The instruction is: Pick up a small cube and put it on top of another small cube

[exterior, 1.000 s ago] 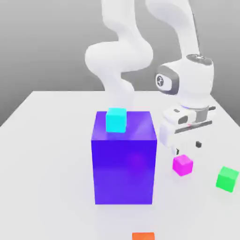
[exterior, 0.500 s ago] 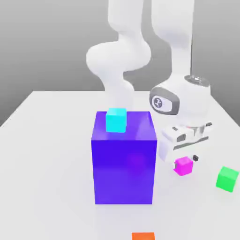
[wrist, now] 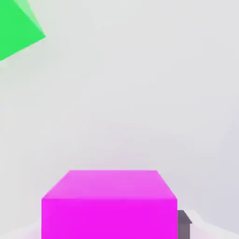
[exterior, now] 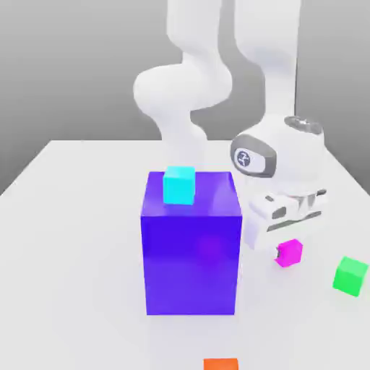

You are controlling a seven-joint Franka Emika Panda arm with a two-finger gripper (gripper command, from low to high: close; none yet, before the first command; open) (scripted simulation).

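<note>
The small magenta-pink cube point(exterior: 291, 254) sits on the white table point(exterior: 79, 238), to the exterior view's right of the big blue-purple block point(exterior: 191, 260). My gripper point(exterior: 288, 252) has come down over it, with the white hand just above. A dark finger point(exterior: 278, 252) presses the cube's side. In the hand view the magenta cube point(wrist: 109, 205) lies between my fingers, and a grey fingertip point(wrist: 184, 223) rests against its edge. The gripper is shut on this cube.
A cyan cube point(exterior: 179, 185) rests on top of the blue-purple block. A green cube point(exterior: 350, 275) lies on the table further to the exterior view's right, also seen as the green cube point(wrist: 16, 28) in the hand view. An orange block point(exterior: 220, 364) pokes in at the front edge.
The hand dropped from above the magenta cube down around it. Since half a second ago the cube has shifted slightly to the exterior view's right and turned as the fingers closed.
</note>
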